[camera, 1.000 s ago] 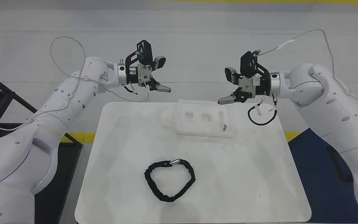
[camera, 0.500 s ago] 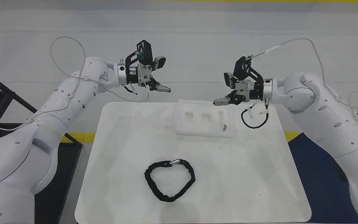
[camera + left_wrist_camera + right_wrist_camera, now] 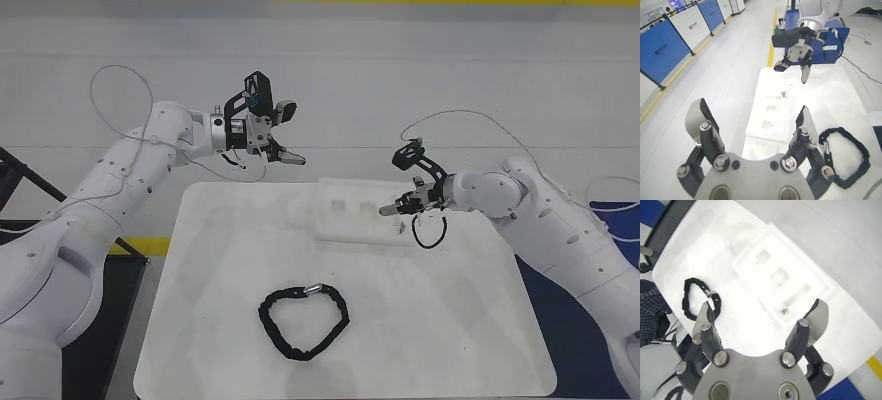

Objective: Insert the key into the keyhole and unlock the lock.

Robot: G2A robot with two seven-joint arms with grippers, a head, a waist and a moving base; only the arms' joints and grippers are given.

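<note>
Here the small metal key [image 3: 399, 226] lies on the white foam tray [image 3: 330, 225]; the right gripper [image 3: 395, 208] is moving down toward the key, fingers apart, likely to grasp it. The left gripper [image 3: 290, 133] hangs, fingers apart, near the surface's [image 3: 450, 330] far edge.

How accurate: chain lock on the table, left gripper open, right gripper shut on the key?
One error: the right gripper is open, and the key lies loose on the foam tray, as the right wrist view shows. The chain lock on the table and the open left gripper are correct.
</note>
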